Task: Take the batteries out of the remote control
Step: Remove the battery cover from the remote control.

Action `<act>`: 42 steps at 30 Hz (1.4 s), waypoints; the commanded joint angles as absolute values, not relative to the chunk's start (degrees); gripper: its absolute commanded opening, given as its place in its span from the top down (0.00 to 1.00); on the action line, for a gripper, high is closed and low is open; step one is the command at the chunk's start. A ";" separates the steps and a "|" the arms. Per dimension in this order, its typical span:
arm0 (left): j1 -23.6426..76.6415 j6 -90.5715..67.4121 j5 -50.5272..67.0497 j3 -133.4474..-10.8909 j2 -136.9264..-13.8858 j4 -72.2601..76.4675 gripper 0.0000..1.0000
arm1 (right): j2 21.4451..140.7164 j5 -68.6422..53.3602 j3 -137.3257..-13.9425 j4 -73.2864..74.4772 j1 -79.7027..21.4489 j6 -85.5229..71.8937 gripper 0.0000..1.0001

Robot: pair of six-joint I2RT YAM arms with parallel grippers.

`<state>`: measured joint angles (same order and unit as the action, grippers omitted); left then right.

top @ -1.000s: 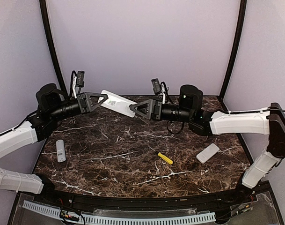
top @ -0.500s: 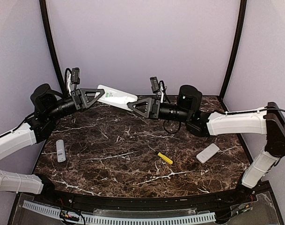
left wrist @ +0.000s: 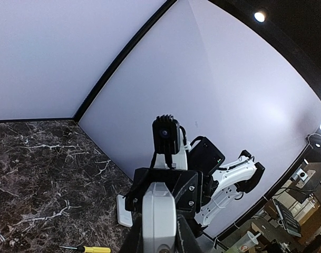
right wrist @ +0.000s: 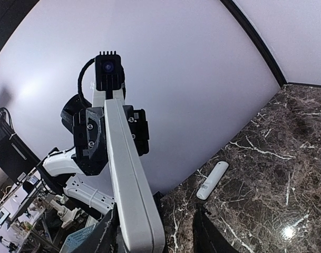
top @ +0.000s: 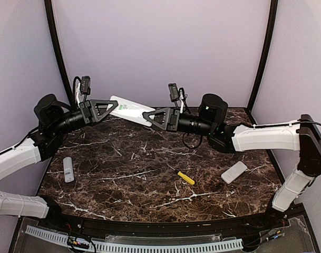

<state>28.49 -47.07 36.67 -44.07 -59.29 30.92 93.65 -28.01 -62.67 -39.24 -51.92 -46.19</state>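
1. The remote control [top: 129, 110] is a long, flat, white plastic slab with rounded ends. It is held in the air over the far part of the table, tilted down toward the right, with one arm at each end.
2. The left gripper [top: 114, 107] is clenched on the remote control's left end. Its black triangular frame points right, and its wrist view shows the white slab rising from between the jaws.
3. The right gripper [top: 146, 115] sits around the other end with its jaws closing. In the right wrist view the slab lies against one of the fingers [right wrist: 205, 237] only, and a gap shows on the other side.
4. A small green patch shows on the remote control's upper face. Any writing there is too small to read.
5. The batteries cannot be made out in any view, and whether the battery bay is open cannot be told.
6. The table [top: 149, 203] is glossy dark brown marble with white veins.
7. A slim white remote [top: 68, 169] with a grey strip lies flat near the left edge.
8. A screwdriver [top: 185, 177] with a yellow handle and a thin dark shaft lies near the middle.
9. A white rounded rectangular piece [top: 234, 172] lies flat to the right, well apart from the screwdriver.
10. Both arms have white shells and black joints.
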 commanded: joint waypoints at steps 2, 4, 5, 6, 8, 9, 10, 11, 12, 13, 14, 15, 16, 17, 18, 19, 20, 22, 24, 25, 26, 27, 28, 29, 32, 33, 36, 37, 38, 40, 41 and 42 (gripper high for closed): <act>28.13 -47.68 37.99 -44.10 -59.13 34.17 1.00 | 94.37 -27.02 -64.01 -41.32 -52.38 -46.05 0.61; 28.13 -47.72 38.16 -44.18 -59.41 34.25 1.00 | 94.37 -26.75 -63.95 -41.31 -52.38 -46.04 0.68; 28.13 -47.79 38.37 -44.31 -59.50 34.12 1.00 | 94.37 -26.63 -63.95 -41.35 -52.38 -46.05 0.71; 28.13 -47.80 38.43 -44.35 -59.57 34.06 1.00 | 94.39 -26.51 -63.86 -41.39 -52.38 -46.08 0.74; 27.98 -47.84 38.55 -44.40 -59.66 33.83 1.00 | 94.35 -26.37 -63.97 -41.33 -52.39 -46.22 0.80; 27.92 -47.89 38.58 -44.43 -59.67 33.75 1.00 | 94.31 -26.27 -63.97 -41.12 -52.38 -46.27 0.82; 27.83 -47.89 38.62 -44.45 -59.61 33.68 1.00 | 94.31 -26.07 -63.91 -40.99 -52.45 -46.31 0.85; 27.80 -48.03 38.59 -44.51 -59.60 33.58 1.00 | 94.20 -25.89 -63.85 -40.93 -52.39 -46.30 0.87; 27.71 -48.05 38.59 -44.54 -59.59 33.45 1.00 | 94.23 -25.76 -63.83 -40.88 -52.38 -46.31 0.89; 27.70 -48.18 38.61 -44.55 -59.59 33.42 1.00 | 94.11 -25.65 -63.70 -40.85 -52.38 -46.34 0.91; 27.62 -48.22 38.55 -44.60 -59.59 33.34 1.00 | 94.13 -25.54 -63.62 -40.92 -52.37 -46.34 0.92; 27.61 -48.40 38.62 -44.68 -59.63 33.28 1.00 | 94.05 -25.59 -63.57 -40.90 -52.34 -46.34 0.93; 27.56 -48.50 38.65 -44.71 -59.71 33.24 1.00 | 94.02 -25.53 -63.51 -40.76 -52.38 -46.31 0.93; 27.53 -48.58 38.78 -44.91 -59.78 33.23 1.00 | 93.95 -25.49 -63.49 -40.66 -52.38 -46.32 0.94; 27.49 -48.59 38.81 -45.00 -59.90 33.11 1.00 | 93.95 -25.49 -63.54 -40.57 -52.38 -46.27 0.94; 27.51 -48.62 38.84 -45.13 -60.04 33.04 1.00 | 93.96 -25.47 -63.47 -40.45 -52.38 -46.24 0.94; 27.51 -48.66 38.84 -45.20 -60.08 33.04 1.00 | 93.89 -25.36 -63.52 -40.35 -52.38 -46.19 0.94; 27.44 -48.75 38.93 -45.34 -60.19 33.02 1.00 | 93.74 -25.04 -63.42 -40.03 -52.39 -46.08 0.94; 27.42 -49.04 38.77 -45.28 -60.24 33.09 1.00 | 93.57 -24.47 -63.23 -39.47 -52.38 -46.06 0.91; 27.38 -49.20 38.68 -45.27 -60.28 33.07 1.00 | 93.48 -24.15 -63.08 -39.05 -52.38 -46.05 0.88; 27.36 -49.37 38.43 -45.27 -60.29 33.05 1.00 | 93.29 -23.59 -63.03 -38.39 -52.33 -46.05 0.84; 27.16 -49.56 38.38 -45.26 -60.45 33.05 1.00 | 93.11 -22.93 -63.08 -37.24 -52.24 -46.03 0.80; 26.99 -50.14 38.38 -45.22 -60.59 33.22 1.00 | 92.94 -22.39 -63.06 -36.23 -52.09 -45.99 0.78; 26.68 -50.47 38.44 -45.20 -60.85 33.71 1.00 | 92.67 -21.99 -62.93 -35.57 -51.91 -46.03 0.77; 26.33 -52.25 38.94 -44.67 -61.27 35.57 1.00 | 92.15 -21.43 -61.99 -34.66 -51.37 -46.52 0.75; 26.18 -52.54 39.03 -44.62 -61.46 36.25 1.00 | 92.05 -21.41 -61.82 -34.38 -51.21 -46.70 0.75; 25.95 -53.06 39.31 -44.48 -61.74 36.78 1.00 | 91.69 -21.20 -61.41 -33.68 -51.05 -46.76 0.74; 25.82 -53.07 39.34 -44.47 -61.78 36.82 1.00 | 91.63 -21.00 -61.31 -33.48 -51.02 -46.76 0.74; 25.79 -53.13 39.30 -44.41 -61.74 36.82 1.00 | 91.51 -20.81 -61.16 -33.23 -50.98 -46.71 0.74; 25.57 -53.12 39.29 -44.27 -61.54 36.76 1.00 | 91.33 -20.46 -60.89 -32.97 -50.89 -46.84 0.74; 25.44 -53.15 39.27 -44.22 -61.49 36.68 1.00 | 91.24 -20.33 -60.75 -32.98 -50.82 -46.90 0.74; 25.30 -53.12 39.28 -44.17 -61.40 36.62 1.00 | 91.19 -20.31 -60.59 -33.01 -50.74 -47.01 0.74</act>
